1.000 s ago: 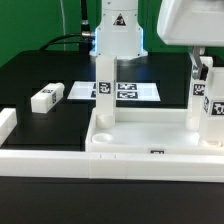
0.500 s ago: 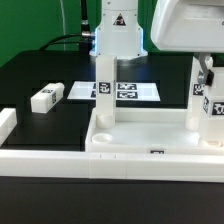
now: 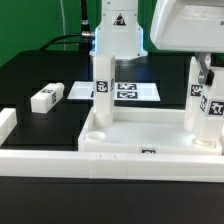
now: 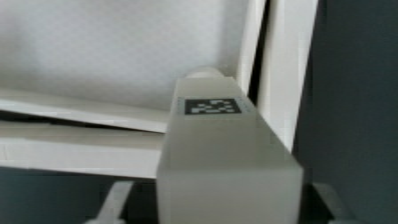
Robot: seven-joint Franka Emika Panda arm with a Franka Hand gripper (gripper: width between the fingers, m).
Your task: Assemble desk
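Green backdrop (image 3: 30, 22) behind a black tabletop (image 3: 45, 128), dark cable (image 3: 62, 40) along its far edge

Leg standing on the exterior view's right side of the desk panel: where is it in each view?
Exterior view: right leg upright at the desk panel's corner on the exterior view's right.
Wrist view: the same leg, large, mid-picture, one tag visible.
Shared landmark: the desk panel's raised rim.

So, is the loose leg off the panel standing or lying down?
Lying down: the loose leg rests on its long side on the table, apart from the panel.
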